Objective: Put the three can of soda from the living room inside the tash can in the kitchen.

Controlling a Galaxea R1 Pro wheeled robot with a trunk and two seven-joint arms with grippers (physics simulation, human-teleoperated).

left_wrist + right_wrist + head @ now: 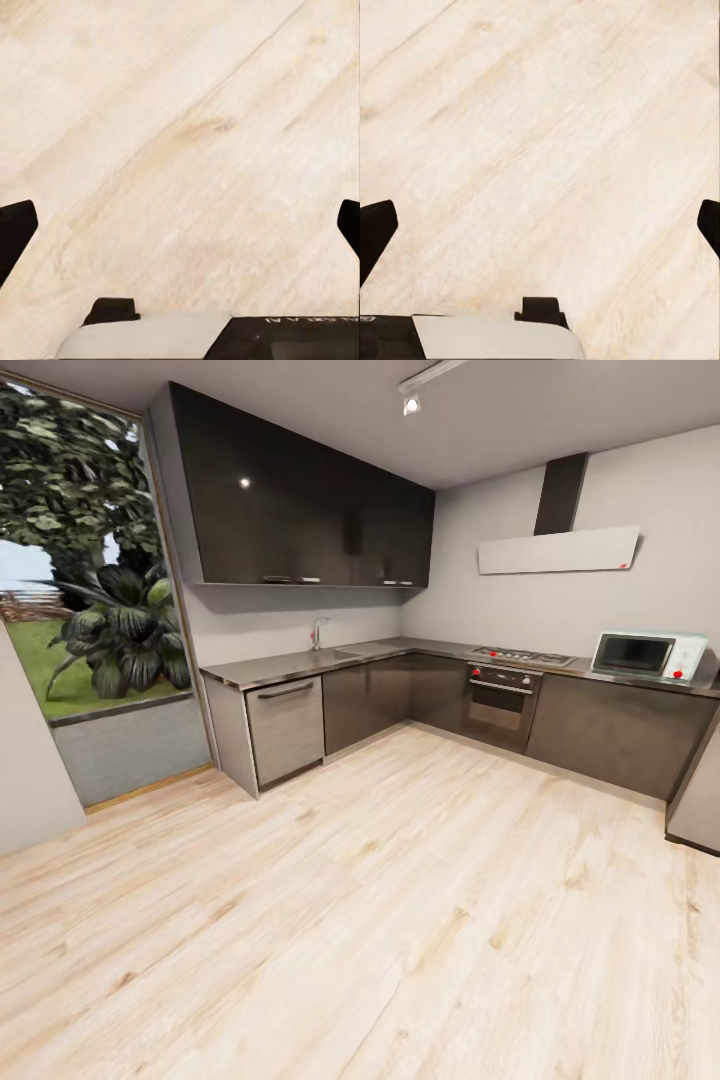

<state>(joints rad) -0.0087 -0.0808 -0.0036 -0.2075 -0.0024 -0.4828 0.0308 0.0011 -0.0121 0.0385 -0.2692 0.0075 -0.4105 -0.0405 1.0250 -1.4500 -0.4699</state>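
Kitchen survey, both grippers empty

Head view: kitchen with microwave, oven, pale floor.
Wrist views: left gripper and right gripper spread wide, nothing held.
Cans, bin: unsighted.
Risk: bin missed if the search is cut short.

White microwave at three o'clock, steel oven at one o'clock, leafy plant at ten o'clock.

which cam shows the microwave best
The head view: the white microwave sits on the dark counter at the right, beside the oven. The two wrist views look down at pale wood floor between open jaws, giving no view of it.
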